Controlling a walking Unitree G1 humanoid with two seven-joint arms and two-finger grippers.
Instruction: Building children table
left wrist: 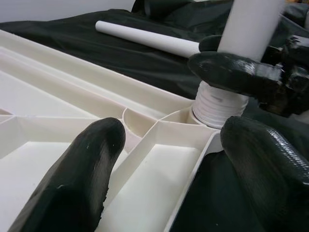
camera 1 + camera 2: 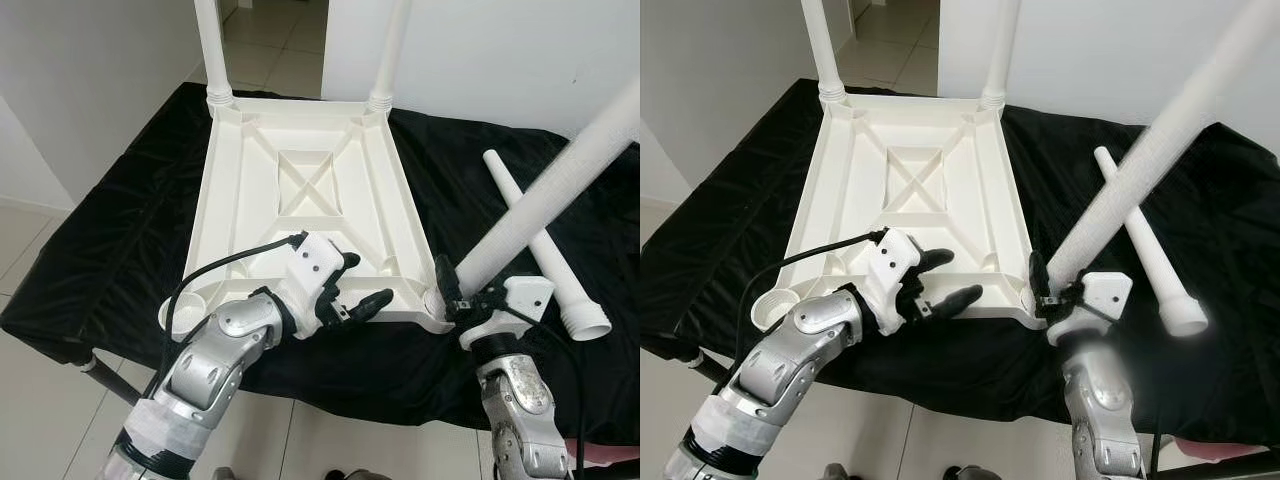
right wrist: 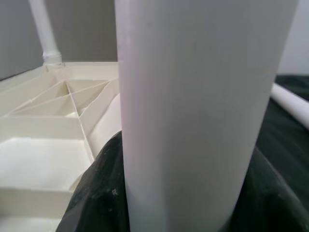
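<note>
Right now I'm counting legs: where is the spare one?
The loose table leg lies on the black cloth to the robot's right, beside the upturned tabletop and behind the leg the right gripper holds.

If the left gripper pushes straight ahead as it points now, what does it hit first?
Probably the threaded base of the table leg in the corner socket, where the right gripper is clamped; depth is uncertain.

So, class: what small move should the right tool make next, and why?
Probably twist the table leg further into the near right corner socket. The right tool grips it at the base, its threaded end sits in the socket, threads exposed.
</note>
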